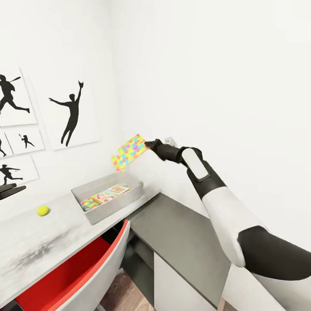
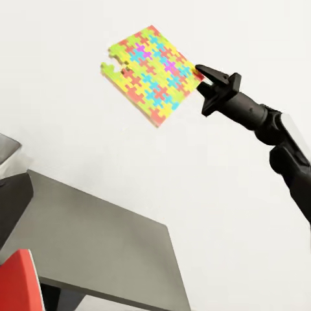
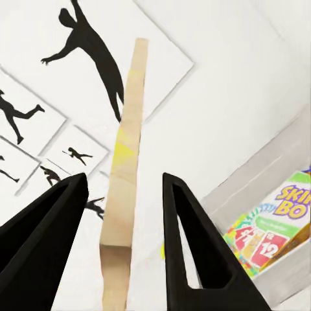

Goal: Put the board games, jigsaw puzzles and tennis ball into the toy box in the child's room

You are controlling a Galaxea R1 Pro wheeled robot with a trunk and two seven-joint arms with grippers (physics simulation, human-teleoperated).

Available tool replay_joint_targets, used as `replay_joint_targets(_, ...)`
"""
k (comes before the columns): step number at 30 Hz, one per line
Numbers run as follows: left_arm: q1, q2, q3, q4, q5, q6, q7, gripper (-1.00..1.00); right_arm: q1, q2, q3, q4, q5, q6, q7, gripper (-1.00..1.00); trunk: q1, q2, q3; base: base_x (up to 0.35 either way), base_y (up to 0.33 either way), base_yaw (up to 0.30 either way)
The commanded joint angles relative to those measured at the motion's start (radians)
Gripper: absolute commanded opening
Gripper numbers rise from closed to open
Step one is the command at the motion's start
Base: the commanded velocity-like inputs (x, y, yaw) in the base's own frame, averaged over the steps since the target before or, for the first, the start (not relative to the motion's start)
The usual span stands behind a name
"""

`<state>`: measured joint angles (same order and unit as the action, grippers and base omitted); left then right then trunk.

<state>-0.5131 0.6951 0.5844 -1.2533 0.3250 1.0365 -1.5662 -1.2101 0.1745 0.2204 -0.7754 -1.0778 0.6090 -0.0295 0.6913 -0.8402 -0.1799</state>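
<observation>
Thin interlocking jigsaw puzzle [image 1: 129, 152] — right gripper [image 1: 148, 144]

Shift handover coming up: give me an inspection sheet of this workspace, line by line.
Surface: pale grey table in the corner, with a lower dark-grey section.
Job's things: toy box on the table holds a Skip-Bo board game and a jigsaw puzzle; a second jigsaw puzzle is held in the air above the box; tennis ball on the table, apart from the box.
Clutter: nothing seen.
Grippers: right gripper shut on the raised puzzle's edge; left gripper's state cannot be told.
Cables: nothing seen.
Surroundings: white walls, silhouette pictures, red chair at the table.
</observation>
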Motion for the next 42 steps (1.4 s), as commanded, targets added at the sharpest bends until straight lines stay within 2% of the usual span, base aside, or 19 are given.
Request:
replay_joint_targets(1,-0.001,0.0,0.0,0.0,-0.001,0.011,-0.005,1.0,-0.054,0.0,0.001,0.061,-0.03,0.005,-0.005,-1.0,0.0,-0.001,-0.002,0.0,0.0,0.0)
replay_joint_targets(4,-0.001,0.0,0.0,0.0,-0.001,0.011,-0.005,1.0,-0.182,0.0,0.0,0.184,-0.074,0.008,-0.007,-1.0,0.0,-0.001,-0.002,0.0,0.0,0.0)
replay_joint_targets(6,-0.001,0.0,0.002,0.0,0.0,0.011,-0.005,1.0,-0.224,0.0,0.0,0.217,-0.084,0.01,-0.01,-1.0,0.0,-0.001,-0.002,0.0,0.0,0.0)
replay_joint_targets(8,-0.001,0.0,0.004,0.0,0.0,0.011,-0.005,1.0,-0.241,0.0,0.0,0.227,-0.09,0.013,-0.015,-1.0,0.0,-0.001,-0.002,0.0,0.0,0.0)
replay_joint_targets(17,-0.001,0.001,0.005,0.001,0.0,0.011,-0.005,1.0,-0.243,0.0,0.003,0.192,-0.094,0.009,-0.013,-1.0,0.0,-0.001,-0.002,0.0,0.0,0.0)
replay_joint_targets(21,-0.001,0.001,0.028,0.002,-0.002,0.011,-0.005,1.0,-0.241,0.0,0.007,0.191,-0.094,0.009,-0.01,-1.0,0.0,-0.001,-0.002,0.0,0.012,0.0)
replay_joint_targets(28,-0.001,0.001,0.031,0.003,-0.003,0.011,-0.005,1.0,-0.233,0.0,0.011,0.191,-0.094,0.005,-0.009,-1.0,0.0,-0.001,-0.002,0.035,0.125,0.011)
replay_joint_targets(42,-0.001,0.001,0.031,0.006,-0.004,0.011,-0.005,1.0,-0.232,0.0,0.013,0.193,-0.094,-0.003,-0.009,-1.0,0.0,-0.001,-0.002,0.018,0.009,0.254)
